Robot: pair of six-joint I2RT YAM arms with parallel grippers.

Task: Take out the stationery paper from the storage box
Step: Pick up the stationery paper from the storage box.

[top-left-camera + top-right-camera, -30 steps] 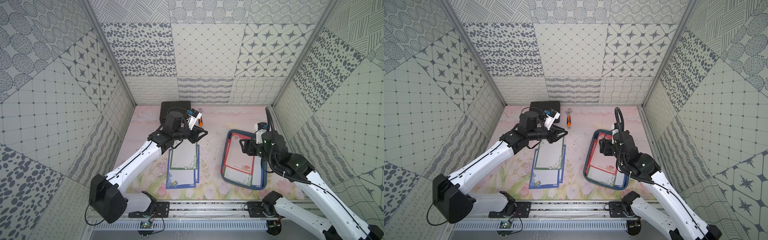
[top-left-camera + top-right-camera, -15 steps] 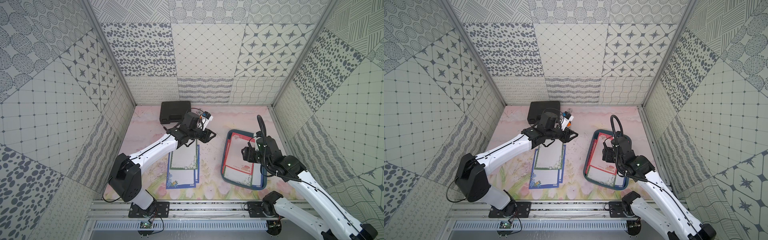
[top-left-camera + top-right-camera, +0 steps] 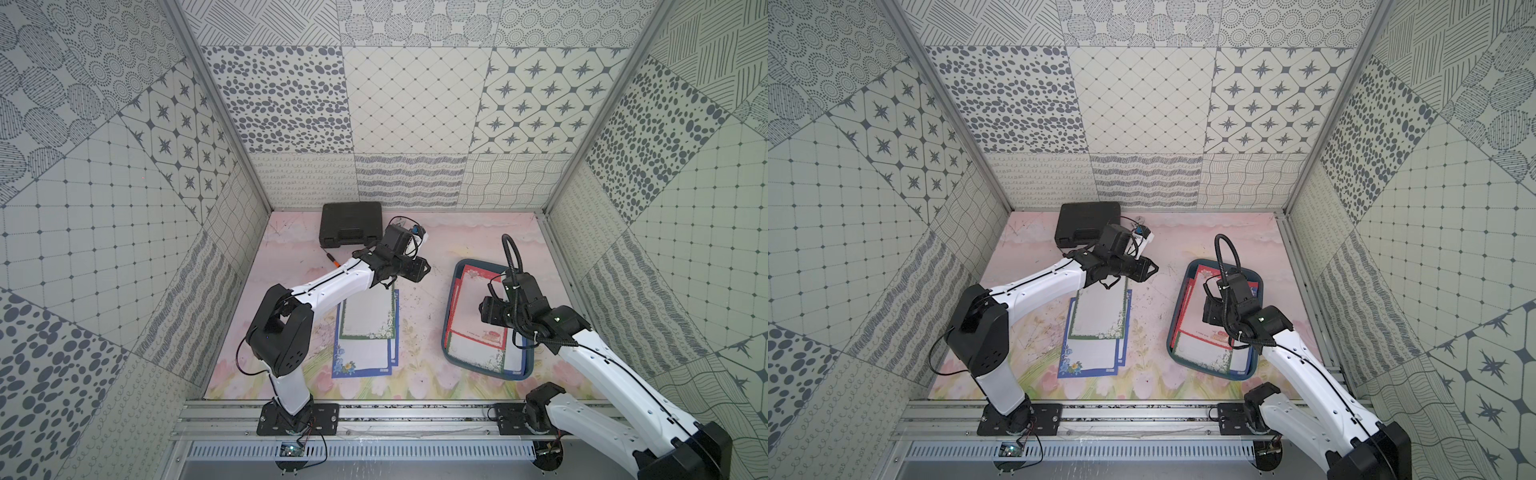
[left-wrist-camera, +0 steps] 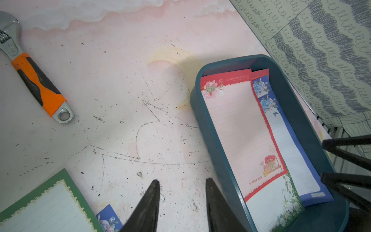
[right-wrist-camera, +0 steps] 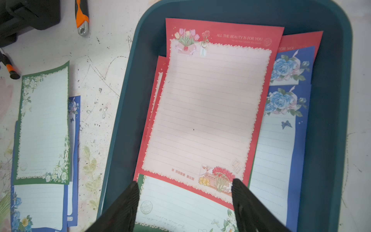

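Your left gripper [image 4: 182, 180]: jaws parted, empty, above mat [image 4: 120, 80]. Your right gripper [image 5: 186, 182]: jaws spread wide, gripping nothing, over red-bordered stationery paper [image 5: 208, 104] lying inside storage box [image 5: 124, 112]. One green-bordered sheet [image 5: 44, 120] out on mat.

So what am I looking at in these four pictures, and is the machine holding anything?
Two white-and-black robot arms, the left arm and right arm, work at a pink flowered table mat. Two pictures look down from overhead; two come from cameras on the wrists. A shallow dark teal plastic tray holds flower-bordered letter sheets, red on top. More green- and blue-bordered sheets lie on the mat. Also there: a black hard case and an orange-handled wrench. The left arm's fingers and right arm's fingers are open, holding nothing.
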